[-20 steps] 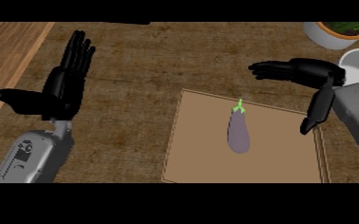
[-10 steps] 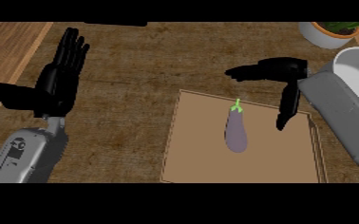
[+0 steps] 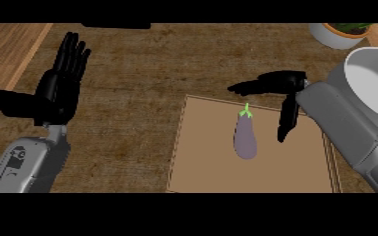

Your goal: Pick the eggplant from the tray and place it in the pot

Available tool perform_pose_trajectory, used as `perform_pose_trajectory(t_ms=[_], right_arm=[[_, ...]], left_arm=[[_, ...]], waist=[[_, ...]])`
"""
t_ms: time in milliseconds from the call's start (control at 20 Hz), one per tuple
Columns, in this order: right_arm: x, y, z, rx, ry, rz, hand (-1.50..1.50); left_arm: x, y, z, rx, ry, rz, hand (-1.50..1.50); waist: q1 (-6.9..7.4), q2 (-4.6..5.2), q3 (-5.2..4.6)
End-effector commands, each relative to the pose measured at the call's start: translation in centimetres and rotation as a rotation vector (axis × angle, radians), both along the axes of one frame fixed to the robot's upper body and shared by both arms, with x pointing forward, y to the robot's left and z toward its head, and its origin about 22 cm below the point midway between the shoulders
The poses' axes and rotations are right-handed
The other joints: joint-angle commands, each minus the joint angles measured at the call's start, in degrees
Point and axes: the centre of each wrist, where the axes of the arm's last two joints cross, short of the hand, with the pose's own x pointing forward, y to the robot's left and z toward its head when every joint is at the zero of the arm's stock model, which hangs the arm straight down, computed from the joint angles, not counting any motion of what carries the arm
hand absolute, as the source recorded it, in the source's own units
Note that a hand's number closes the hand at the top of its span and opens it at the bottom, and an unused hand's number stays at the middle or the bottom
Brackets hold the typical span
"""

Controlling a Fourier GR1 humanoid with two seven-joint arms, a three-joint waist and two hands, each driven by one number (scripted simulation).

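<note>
Our right hand (image 3: 284, 87) hangs open at right of centre, fingers together and holding nothing, above the top of the smooth, oblong purple eggplant (image 3: 245, 139). That eggplant lies on the flat tan tray (image 3: 210, 165). Our left hand (image 3: 55, 90) rests open at the left over the coarse brown table (image 3: 162, 65).
</note>
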Motion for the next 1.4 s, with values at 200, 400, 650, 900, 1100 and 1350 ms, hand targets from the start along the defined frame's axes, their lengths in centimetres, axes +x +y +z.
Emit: perform_pose_trajectory(t_ms=[200,400,650,900,1100,1350], right_arm=[[-0.2,1.2,-2.0,0.17,0.062,0.103,-1.5],[-0.2,1.0,-1.7,0.122,0.047,0.128,-1.5],[0.5,2.8,-2.7,0.029,0.015,0.136,-1.5],[-0.3,4.4,-4.8,0.053,0.031,0.134,-1.5],[-2.3,3.8,-7.5,0.069,0.031,0.148,-1.5],[-3.3,6.5,-8.8,0.078,0.058,0.177,-1.5]], left_arm=[[0.3,-0.1,1.1,-0.006,-0.012,-0.001,0.0],[-1.1,0.9,-0.3,0.006,0.004,0.018,0.0],[0.2,1.3,0.7,-0.001,0.0,0.023,0.0],[0.5,0.7,0.5,-0.008,0.013,0.015,0.0],[-0.8,-0.2,0.8,-0.012,0.013,0.019,0.0],[-0.4,1.0,0.8,0.016,0.015,0.033,0.0]], waist=[[-0.65,-0.34,-0.03],[-1.17,-0.71,-0.1],[-0.82,-0.42,-0.09],[-1.24,-0.48,-0.1],[-1.5,-0.82,-0.08],[-1.81,-0.9,-0.12]])
